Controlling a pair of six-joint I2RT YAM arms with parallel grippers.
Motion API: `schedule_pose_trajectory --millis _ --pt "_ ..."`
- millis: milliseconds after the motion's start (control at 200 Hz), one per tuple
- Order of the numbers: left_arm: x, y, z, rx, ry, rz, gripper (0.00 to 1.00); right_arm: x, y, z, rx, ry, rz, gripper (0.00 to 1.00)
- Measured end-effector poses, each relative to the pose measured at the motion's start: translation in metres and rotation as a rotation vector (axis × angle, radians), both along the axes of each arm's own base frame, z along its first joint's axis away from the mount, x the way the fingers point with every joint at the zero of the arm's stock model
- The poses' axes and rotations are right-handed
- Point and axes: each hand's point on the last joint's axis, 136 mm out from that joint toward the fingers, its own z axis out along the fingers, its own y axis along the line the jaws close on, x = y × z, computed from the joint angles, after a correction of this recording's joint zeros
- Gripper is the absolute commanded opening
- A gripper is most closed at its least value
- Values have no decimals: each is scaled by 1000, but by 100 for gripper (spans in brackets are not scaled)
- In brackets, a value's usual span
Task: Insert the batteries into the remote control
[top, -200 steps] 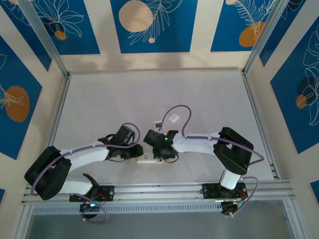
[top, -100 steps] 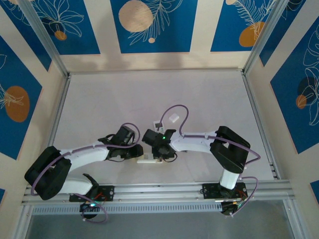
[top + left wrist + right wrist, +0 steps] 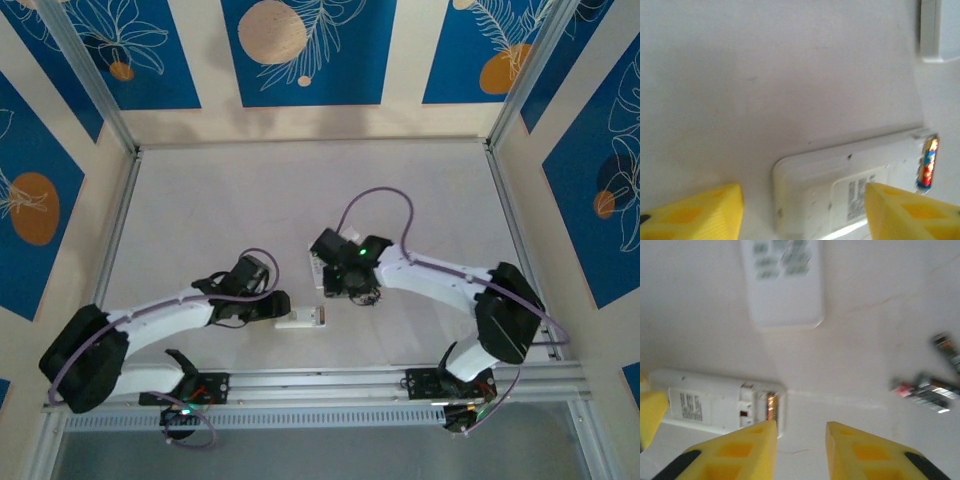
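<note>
The white remote control [image 3: 840, 185] lies back side up on the table, its label showing. One orange-gold battery [image 3: 771, 407] sits in its open compartment at the end. My left gripper [image 3: 802, 210] is open, a yellow finger on either side of the remote's other end, not pinching it. In the top view the remote [image 3: 300, 320] lies just right of the left gripper [image 3: 278, 306]. My right gripper [image 3: 800, 440] is open and holds nothing, hovering just beyond the compartment end. Loose dark batteries [image 3: 922, 390] lie on the table to its right, with another [image 3: 946, 349] further off.
A second white remote [image 3: 782, 280], buttons up, lies beyond the first. Its pale edge [image 3: 935, 30] shows in the left wrist view's top corner. The table [image 3: 220, 200] has free room at the back and left. A metal rail [image 3: 320, 380] runs along the near edge.
Both grippers have opened. The left one has let go of the remote. The right gripper has pulled back from the remote's end and its arm has swung out to the right.
</note>
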Motion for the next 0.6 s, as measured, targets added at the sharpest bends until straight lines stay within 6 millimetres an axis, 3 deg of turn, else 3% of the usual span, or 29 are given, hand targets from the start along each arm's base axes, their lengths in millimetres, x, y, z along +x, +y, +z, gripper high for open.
schedule_pose_trajectory --millis 145,260,335,430,600 --pt "13 6 46 31 -134 -39 81 32 -46 19 14 -36 -13 41" --pt "29 1 95 15 -279 -82 85 43 -77 18 23 4 -19 42" --pt "35 -1 115 8 -349 -107 87 45 -88 13 30 39 -9 42" --pt "36 0 123 8 -385 -124 89 42 -89 6 40 87 28 42" --pt "35 0 120 7 -384 -128 92 35 -85 -16 32 171 73 42"
